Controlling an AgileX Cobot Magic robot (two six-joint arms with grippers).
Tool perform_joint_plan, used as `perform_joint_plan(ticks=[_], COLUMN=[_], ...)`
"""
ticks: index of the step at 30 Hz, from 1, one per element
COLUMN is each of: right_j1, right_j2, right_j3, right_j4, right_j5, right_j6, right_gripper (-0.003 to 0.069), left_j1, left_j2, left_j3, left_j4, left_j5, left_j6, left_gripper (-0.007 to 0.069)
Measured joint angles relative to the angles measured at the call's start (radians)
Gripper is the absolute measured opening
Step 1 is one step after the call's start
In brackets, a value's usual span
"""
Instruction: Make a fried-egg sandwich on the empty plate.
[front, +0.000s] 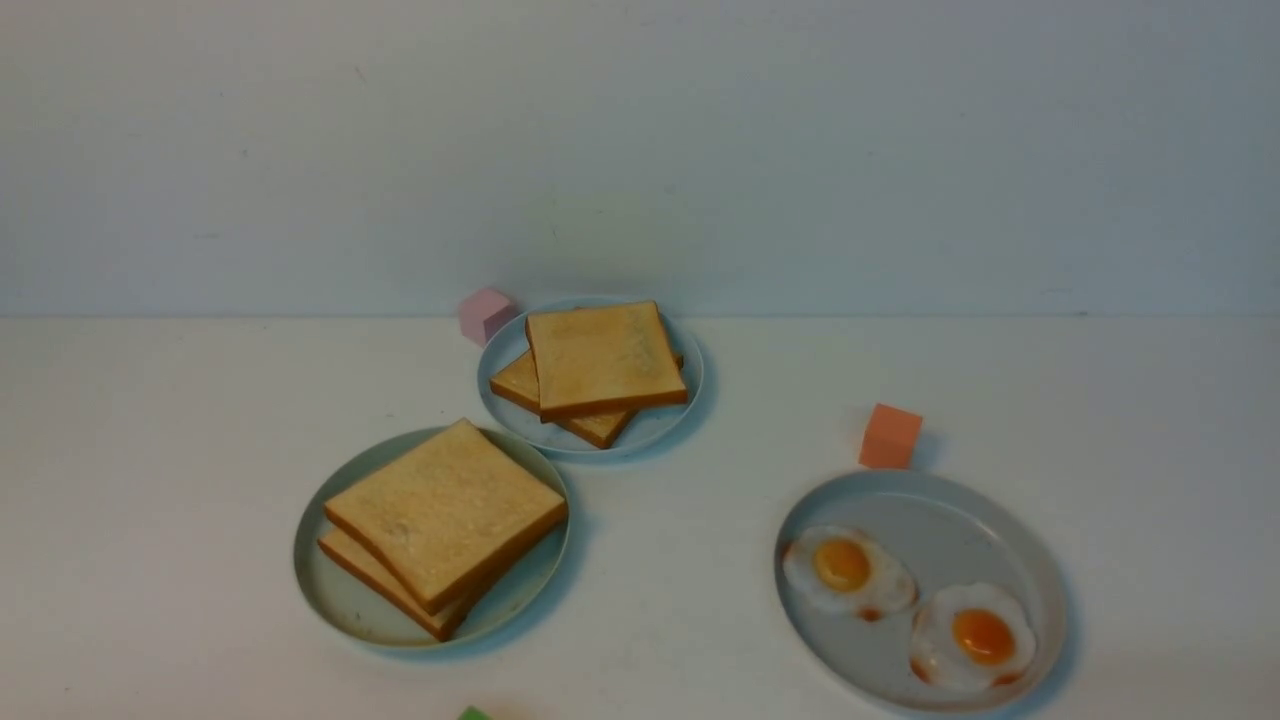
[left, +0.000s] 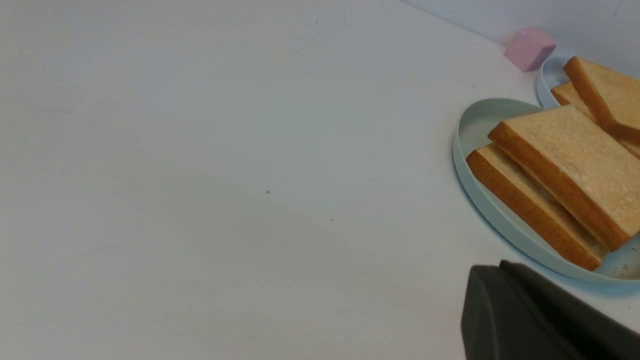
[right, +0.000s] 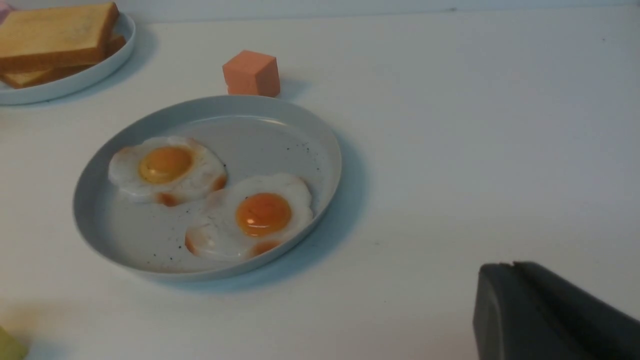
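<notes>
Sandwich (front: 445, 525) sits stacked on mint plate (front: 340, 600), beside left hand (left: 545, 320); egg unseen between slices; task judged finished or near; left hand shut, right hand's opening cannot be told; next: retreat

Pale mint-green plate (front: 345, 600): round, low raised rim, near-left on the white table. Holds two square golden-brown toast slices with darker crusts. Top slice (front: 446, 512) lies skewed over the lower slice (front: 385, 582), one corner pointing far, its right corner reaching the plate's rim. Lower slice shows along the near-left edge only. No egg visible between the slices from either the front or left wrist view; whether one sits hidden inside cannot be told.
</notes>
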Motion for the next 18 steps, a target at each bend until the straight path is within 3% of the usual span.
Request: perform_joint_plan(ticks=[18], right_j1=[0.0], right_j2=[0.0], right_j3=[0.0], right_j4=[0.0], right_j5=[0.0], right_j6=[0.0], right_gripper=[0.0048], left_j1=[0.0], left_j2=[0.0], left_j3=[0.0], left_j4=[0.001], left_j5=[-0.001], left_j6=[0.0], left_gripper=[0.0005])
